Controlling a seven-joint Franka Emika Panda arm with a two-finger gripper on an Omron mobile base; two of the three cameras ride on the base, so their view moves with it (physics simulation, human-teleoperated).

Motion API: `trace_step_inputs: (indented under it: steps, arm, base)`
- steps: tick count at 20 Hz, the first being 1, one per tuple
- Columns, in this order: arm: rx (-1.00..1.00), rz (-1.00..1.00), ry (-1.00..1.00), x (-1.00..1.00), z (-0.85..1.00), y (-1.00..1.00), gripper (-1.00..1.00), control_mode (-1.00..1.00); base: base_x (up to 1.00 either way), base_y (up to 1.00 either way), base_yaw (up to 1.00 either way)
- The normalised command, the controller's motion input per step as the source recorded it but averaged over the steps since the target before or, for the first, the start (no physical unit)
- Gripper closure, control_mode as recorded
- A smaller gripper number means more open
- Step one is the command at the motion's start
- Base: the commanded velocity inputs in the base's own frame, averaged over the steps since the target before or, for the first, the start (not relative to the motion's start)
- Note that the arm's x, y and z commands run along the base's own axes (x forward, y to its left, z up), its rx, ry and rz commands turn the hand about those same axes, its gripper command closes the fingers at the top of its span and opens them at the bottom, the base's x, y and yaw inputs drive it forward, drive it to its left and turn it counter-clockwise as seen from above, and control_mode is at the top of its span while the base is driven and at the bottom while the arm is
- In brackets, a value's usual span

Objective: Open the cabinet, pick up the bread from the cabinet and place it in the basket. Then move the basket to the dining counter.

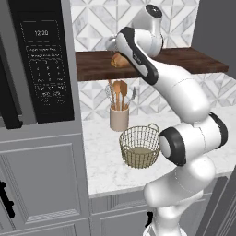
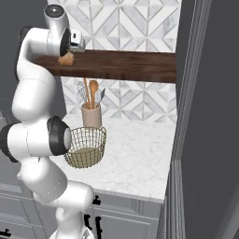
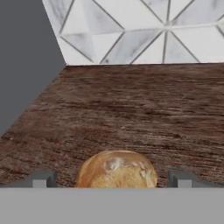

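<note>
Nearest to the base cameras, the white arm, rising in front of the worktop and bending high up to shelf level, because the target sits up there and not on the marble.

Behind it, the cabinet [image 1: 184,62], a long dark wood slab on the tiled wall, with no door to see; top already reachable, so probably no opening step left. Below, the marble worktop [image 2: 140,158] against the patterned tiles, carrying the two smaller things.

Next in size, the basket [image 1: 139,146], brass wire, standing upright and empty on the worktop, almost under the shelf end where the hand works; a short way down for the drop, judged from this. Just behind it, touching or nearly, the cream utensil crock [image 1: 119,118] with spoons and a whisk.

Then the gripper [image 3: 112,181], reaching along the slab top, fingers [image 3: 43,179] spread wide on both sides of the bun, not pressing it; a clear gap at each side.

Smallest, the bread [image 3: 117,169], golden and lumpy, resting on the cabinet near its left end, centred between the two tips. Likely placed so for a closing squeeze next; not yet lifted.
</note>
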Motion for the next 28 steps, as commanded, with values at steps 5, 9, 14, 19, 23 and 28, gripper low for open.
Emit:
trace_step_inputs:
  steps: [5, 9, 14, 19, 23, 28]
  arm:
    - [0.00, 0.00, 0.04, -0.03, -0.06, 0.00, -1.00, -1.00]
    - [0.00, 0.00, 0.05, 0.00, -0.19, 0.00, -1.00, -1.00]
    - [0.00, 0.01, 0.02, 0.03, -0.16, 0.00, -1.00, -1.00]
    - [0.00, 0.01, 0.02, 0.00, -0.04, 0.00, -1.00, -1.00]
    - [0.00, 0.02, 0.00, 0.01, -0.01, 0.00, -1.00, -1.00]
    - [0.00, 0.01, 0.04, 0.00, -0.08, 0.00, 1.00, -1.00]
  base:
    - [0.00, 0.00, 0.00]
    - [0.00, 0.00, 0.00]
    - [0.00, 0.00, 0.00]
    - [0.00, 0.00, 0.00]
    - [0.00, 0.00, 0.00]
    - [0.00, 0.00, 0.00]
